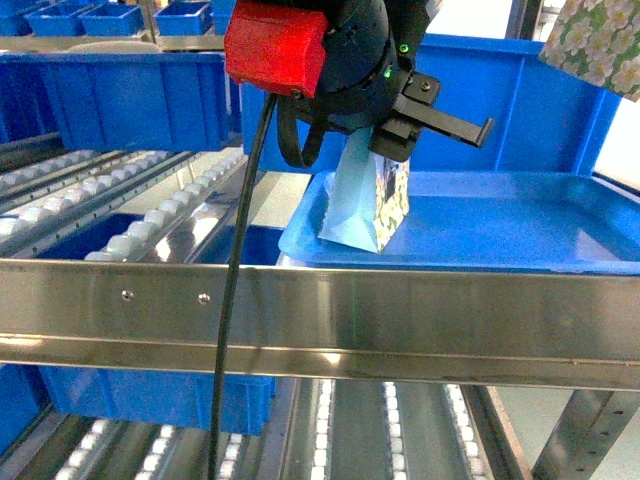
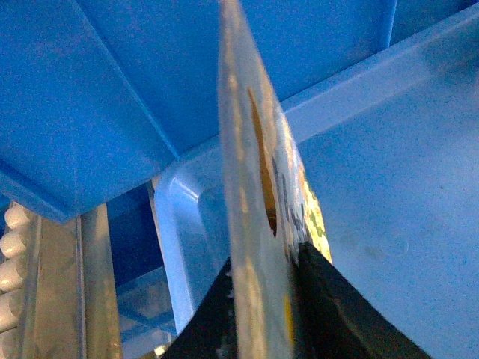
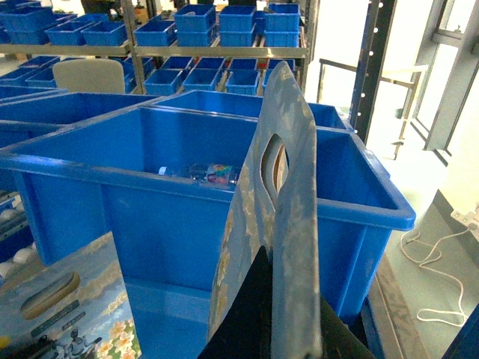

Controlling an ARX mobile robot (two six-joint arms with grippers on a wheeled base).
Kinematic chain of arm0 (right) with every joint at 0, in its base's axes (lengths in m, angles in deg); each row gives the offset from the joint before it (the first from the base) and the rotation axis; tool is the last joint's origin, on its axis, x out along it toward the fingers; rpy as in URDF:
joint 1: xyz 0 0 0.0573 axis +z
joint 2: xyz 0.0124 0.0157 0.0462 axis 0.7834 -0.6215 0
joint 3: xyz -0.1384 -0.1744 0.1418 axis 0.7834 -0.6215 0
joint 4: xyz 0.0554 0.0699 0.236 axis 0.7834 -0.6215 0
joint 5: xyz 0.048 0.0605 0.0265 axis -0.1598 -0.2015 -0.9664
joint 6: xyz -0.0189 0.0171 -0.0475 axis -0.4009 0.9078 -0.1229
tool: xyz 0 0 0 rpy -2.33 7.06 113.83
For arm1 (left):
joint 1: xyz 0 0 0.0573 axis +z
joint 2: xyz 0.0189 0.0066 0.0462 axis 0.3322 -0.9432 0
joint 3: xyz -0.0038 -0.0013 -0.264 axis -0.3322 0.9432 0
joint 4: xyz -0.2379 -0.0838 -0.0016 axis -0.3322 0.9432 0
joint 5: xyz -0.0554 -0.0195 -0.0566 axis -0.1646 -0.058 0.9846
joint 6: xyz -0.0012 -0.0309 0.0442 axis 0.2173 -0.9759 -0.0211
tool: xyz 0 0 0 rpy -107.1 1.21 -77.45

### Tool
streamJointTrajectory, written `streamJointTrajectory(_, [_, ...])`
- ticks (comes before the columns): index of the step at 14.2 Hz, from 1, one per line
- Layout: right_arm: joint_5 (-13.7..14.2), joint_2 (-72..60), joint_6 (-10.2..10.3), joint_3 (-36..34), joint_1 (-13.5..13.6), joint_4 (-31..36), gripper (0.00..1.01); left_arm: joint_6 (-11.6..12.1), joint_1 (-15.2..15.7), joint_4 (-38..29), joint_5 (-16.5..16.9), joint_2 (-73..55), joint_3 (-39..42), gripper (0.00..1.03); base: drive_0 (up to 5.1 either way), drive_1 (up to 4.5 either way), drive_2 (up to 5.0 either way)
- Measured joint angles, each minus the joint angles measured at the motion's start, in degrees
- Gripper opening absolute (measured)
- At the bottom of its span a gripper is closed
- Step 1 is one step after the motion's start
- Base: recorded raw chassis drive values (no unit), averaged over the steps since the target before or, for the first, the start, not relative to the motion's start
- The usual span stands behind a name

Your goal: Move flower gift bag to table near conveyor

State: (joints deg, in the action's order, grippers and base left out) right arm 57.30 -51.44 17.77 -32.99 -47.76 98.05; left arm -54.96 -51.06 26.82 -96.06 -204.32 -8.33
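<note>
Left gripper (image 1: 392,150) jaws clamped on thin glossy light-blue floral paper gift bag (image 1: 365,200), hanging over smooth blue plastic tray (image 1: 520,225). Right gripper (image 3: 288,329) jaws pinch second flat floral paper bag (image 3: 288,224).

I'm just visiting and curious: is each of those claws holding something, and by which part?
Yes. The left gripper pinches a flower gift bag at its top edge; the right gripper clamps another bag near its handle cutout.

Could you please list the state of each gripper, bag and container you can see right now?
Left gripper: shut on the tray's gift bag.
Gift bag: upright, bottom on the blue tray.
Blue tray: holds only that bag.
Right gripper: shut on a second gift bag.
Second gift bag: held up in the air.
</note>
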Motion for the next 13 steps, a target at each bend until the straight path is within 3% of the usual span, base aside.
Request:
streamJointTrajectory(2, [0.0,0.0,0.0,0.0,0.0,0.0,0.02,-0.1,0.0,0.0,0.1,0.0,0.0,0.02,0.0,0.0,0.0])
streamJointTrajectory(7, [0.0,0.0,0.0,0.0,0.0,0.0,0.02,-0.7,3.9,-6.4,-5.4,5.1,1.1,0.02,0.0,0.0,0.0])
streamJointTrajectory(9, [0.0,0.0,0.0,0.0,0.0,0.0,0.02,-5.3,9.6,-5.2,-3.7,15.9,2.0,0.02,0.0,0.0,0.0])
streamJointTrajectory(13, [0.0,0.0,0.0,0.0,0.0,0.0,0.02,-8.7,9.8,-2.6,-1.1,24.0,5.1,0.02,0.0,0.0,0.0])
